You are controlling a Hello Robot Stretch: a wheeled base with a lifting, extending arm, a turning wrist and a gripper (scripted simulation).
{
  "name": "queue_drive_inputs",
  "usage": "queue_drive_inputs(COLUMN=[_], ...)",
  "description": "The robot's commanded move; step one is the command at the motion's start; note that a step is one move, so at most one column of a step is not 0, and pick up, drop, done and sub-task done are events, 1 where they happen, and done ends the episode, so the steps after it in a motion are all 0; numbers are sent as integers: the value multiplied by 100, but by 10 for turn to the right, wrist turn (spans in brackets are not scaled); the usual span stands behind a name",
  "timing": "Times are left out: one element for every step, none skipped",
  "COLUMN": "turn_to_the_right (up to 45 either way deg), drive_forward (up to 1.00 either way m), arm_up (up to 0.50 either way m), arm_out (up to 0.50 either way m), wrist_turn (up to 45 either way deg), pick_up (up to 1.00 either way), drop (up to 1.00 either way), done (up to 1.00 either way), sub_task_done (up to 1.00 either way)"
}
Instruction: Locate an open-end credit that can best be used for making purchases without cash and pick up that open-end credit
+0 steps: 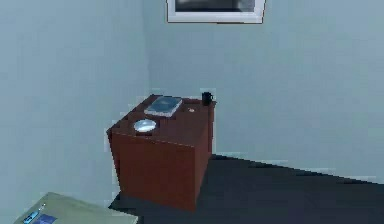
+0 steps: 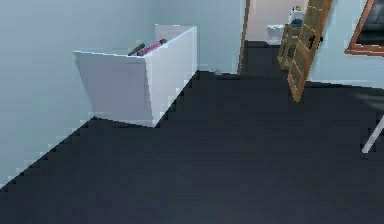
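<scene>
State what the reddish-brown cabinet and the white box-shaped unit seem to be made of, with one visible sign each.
Reddish-brown cabinet: likely stained or lacquered wood, going by its even warm colour and flat panels; no grain shows, so laminate is possible. White box-shaped unit: smooth matt white, perhaps painted board or plastic; its plain thin walls leave it open.

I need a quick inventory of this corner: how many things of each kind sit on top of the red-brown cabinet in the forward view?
On the cabinet:
Book: 1
Dark cup: 1
Small grey round thing: 1
Other small item: 1
Total: 4
</scene>
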Motion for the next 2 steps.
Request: queue_drive_inputs(turn_to_the_right=[0, -450], drive_forward=[65, 0], arm_up=[0, 0], arm_out=[0, 0], wrist_turn=[0, 0], pick_up=[0, 0], drop=[0, 0], done=[0, 0], sub_task_done=[0, 0])
